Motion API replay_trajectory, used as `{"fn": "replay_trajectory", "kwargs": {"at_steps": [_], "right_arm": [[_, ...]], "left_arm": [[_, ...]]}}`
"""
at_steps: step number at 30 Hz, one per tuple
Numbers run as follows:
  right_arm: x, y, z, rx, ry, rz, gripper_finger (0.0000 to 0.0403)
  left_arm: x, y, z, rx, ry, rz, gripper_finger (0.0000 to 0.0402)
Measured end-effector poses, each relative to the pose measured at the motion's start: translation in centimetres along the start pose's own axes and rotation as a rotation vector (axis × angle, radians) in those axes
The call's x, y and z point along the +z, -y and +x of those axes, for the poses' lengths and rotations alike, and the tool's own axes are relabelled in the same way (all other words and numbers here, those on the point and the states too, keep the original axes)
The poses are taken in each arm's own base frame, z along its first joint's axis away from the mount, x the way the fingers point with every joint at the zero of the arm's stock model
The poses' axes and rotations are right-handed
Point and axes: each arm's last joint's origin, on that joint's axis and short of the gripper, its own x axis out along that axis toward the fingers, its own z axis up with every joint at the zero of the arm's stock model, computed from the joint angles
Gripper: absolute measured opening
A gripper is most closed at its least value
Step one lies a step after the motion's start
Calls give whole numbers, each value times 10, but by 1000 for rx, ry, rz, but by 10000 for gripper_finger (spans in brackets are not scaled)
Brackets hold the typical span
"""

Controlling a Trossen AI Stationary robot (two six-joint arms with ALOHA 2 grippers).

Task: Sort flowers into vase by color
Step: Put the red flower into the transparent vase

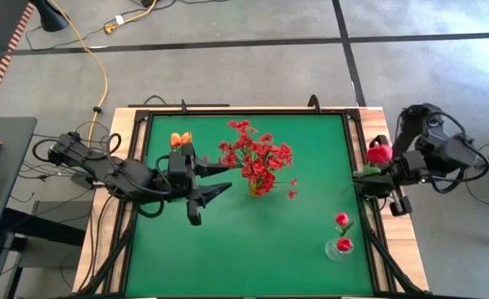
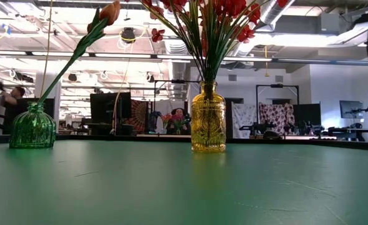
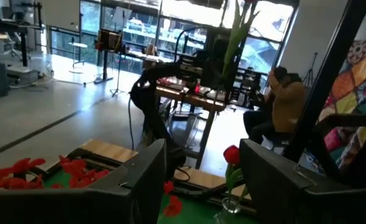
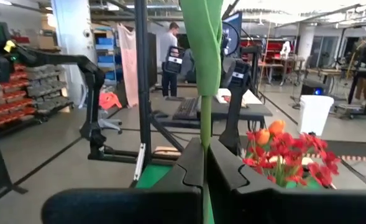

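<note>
Pinching a red-pink tulip's stem (image 4: 205, 118) at the table's three o'clock edge, the right gripper (image 4: 204, 168); left gripper (image 1: 213, 179) gapes empty.

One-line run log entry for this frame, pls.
left gripper: open, by yellow vase | right gripper: shut on red flower stem, right table edge | clear vase: two red flowers

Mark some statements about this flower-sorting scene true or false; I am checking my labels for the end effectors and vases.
1. The right end effector is shut on a green flower stem. True.
2. The left end effector grips an orange tulip. False: its fingers stand open and empty.
3. The yellow glass vase holds the bunch of small red blossoms. True.
4. The green glass vase holds nothing. False: an orange tulip stands in it.
</note>
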Motion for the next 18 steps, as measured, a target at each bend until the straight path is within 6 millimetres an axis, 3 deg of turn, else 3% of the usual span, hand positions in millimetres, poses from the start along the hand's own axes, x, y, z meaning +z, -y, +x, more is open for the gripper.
{"fn": "replay_trajectory", "kwargs": {"at_steps": [10,18], "right_arm": [[-10,-1,-24,9,-76,84,28],[-32,-17,-32,80,-135,192,28]], "left_arm": [[0,0,0,1,-3,-25,190],[-1,0,0,3,-7,-49,190]]}}
